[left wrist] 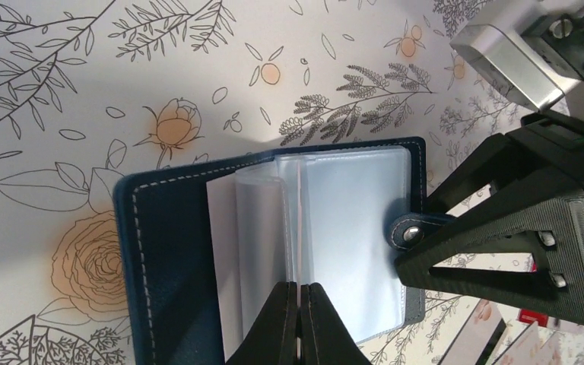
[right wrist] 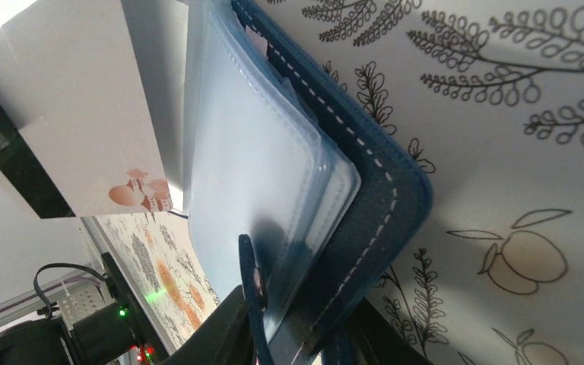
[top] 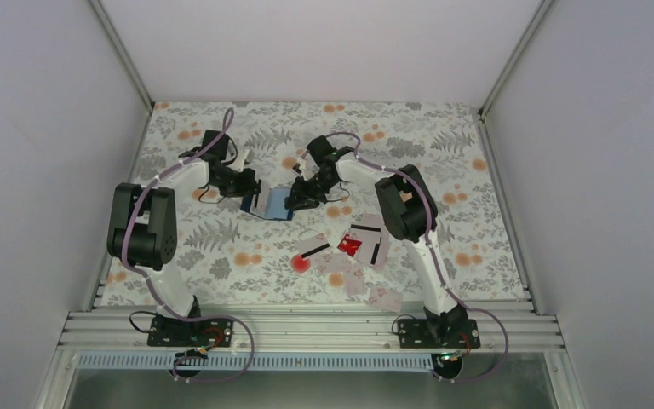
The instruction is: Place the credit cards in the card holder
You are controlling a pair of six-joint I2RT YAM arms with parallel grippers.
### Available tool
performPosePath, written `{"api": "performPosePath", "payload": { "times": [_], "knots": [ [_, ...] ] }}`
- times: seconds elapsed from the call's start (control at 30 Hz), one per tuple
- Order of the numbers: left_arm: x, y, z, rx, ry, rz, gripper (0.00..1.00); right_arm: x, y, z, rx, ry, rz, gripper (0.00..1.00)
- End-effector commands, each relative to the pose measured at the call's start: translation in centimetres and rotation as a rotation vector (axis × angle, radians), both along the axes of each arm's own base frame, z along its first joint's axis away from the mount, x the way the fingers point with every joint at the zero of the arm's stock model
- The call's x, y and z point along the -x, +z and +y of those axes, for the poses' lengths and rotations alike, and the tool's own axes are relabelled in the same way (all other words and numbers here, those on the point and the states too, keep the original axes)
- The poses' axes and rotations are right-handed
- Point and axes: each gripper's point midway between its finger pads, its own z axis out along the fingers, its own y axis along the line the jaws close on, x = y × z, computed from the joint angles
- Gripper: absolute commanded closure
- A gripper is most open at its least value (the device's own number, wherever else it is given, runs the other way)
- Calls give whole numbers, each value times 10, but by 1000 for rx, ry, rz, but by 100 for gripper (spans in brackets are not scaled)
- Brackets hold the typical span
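Observation:
The card holder [top: 274, 204] lies open on the flowered cloth, navy cover [left wrist: 160, 251] out to the left and clear pockets fanned up. My left gripper [top: 256, 189] is shut on a thin whitish credit card [left wrist: 298, 228] seen edge-on among the pockets, fingertips meeting [left wrist: 299, 293]. In the right wrist view that card [right wrist: 68, 99] shows a black stripe. My right gripper [top: 296, 198] clamps the holder's [right wrist: 372, 220] other cover edge and snap tab [left wrist: 408, 232], jaws on either side [right wrist: 296, 342]. More credit cards [top: 366, 251], one red [top: 349, 246], lie in front of the right arm.
A small red round spot [top: 301, 262] sits on the cloth beside the loose cards. Further cards [top: 383, 296] lie near the front rail. White walls close in the table on three sides, and the two arms' elbows stand at either side.

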Motion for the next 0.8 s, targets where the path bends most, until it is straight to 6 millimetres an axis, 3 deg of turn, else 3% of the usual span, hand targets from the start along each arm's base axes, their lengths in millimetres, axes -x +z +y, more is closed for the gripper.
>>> {"api": "performPosePath", "payload": {
  "times": [0.0, 0.77],
  "knots": [
    [-2, -4, -5, 89, -21, 22, 98, 7, -40, -24, 134, -14, 26, 74],
    [12, -42, 8, 150, 59, 150, 98, 6, -44, -22, 125, -14, 42, 74]
  ]
}}
